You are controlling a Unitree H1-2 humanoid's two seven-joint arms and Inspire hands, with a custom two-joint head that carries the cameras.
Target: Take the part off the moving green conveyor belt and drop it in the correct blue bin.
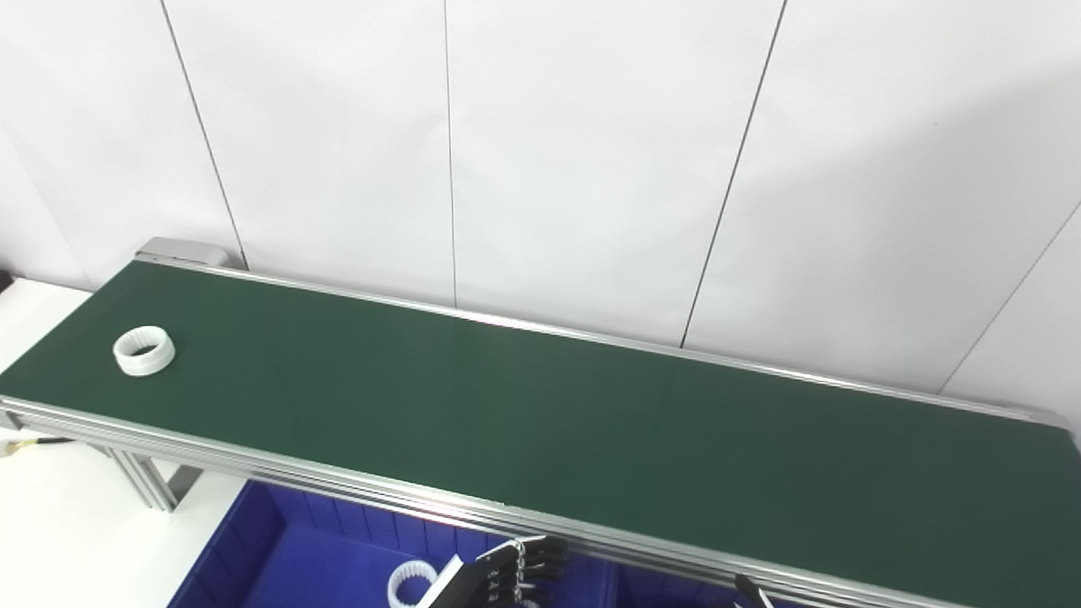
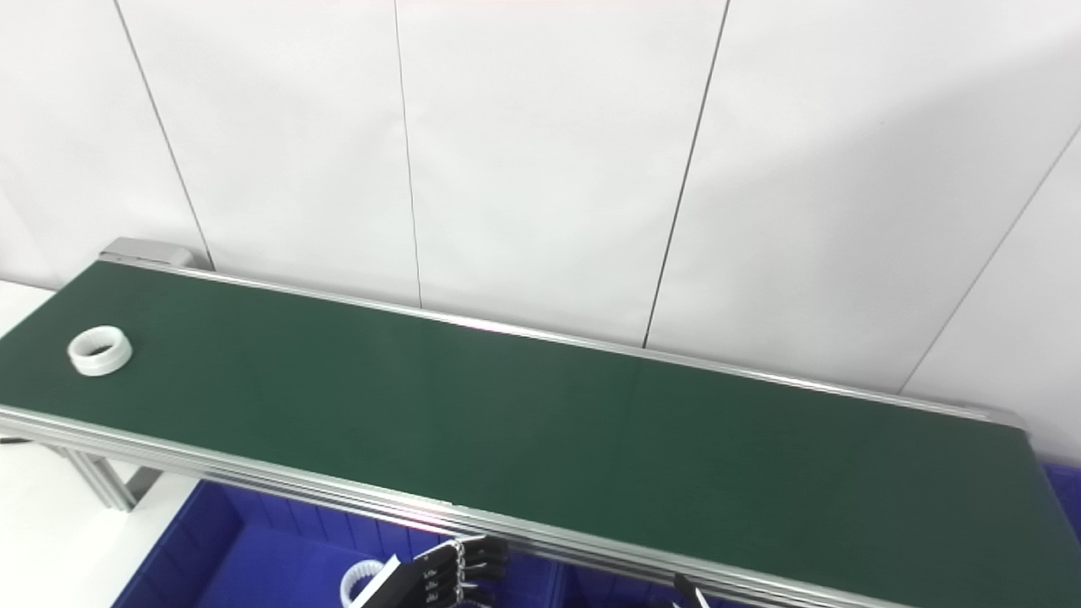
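A white toothed ring part (image 1: 144, 350) lies on the green conveyor belt (image 1: 540, 414) at its far left end. My left hand (image 1: 511, 574) is at the bottom edge, below the belt's near rail and over a blue bin (image 1: 253, 540). Its dark fingers are apart and hold nothing. A second white ring (image 1: 410, 584) lies in that bin just left of the hand. Only a dark tip of my right hand (image 1: 750, 591) shows at the bottom edge, so its state is hidden. The part also shows in the right eye view (image 2: 100, 350).
The belt runs diagonally from far left to near right with aluminium rails (image 1: 338, 477) on both sides. A white wall stands close behind it. Another blue bin's corner (image 2: 1066, 490) shows past the belt's right end. A white table surface (image 1: 59, 523) lies at lower left.
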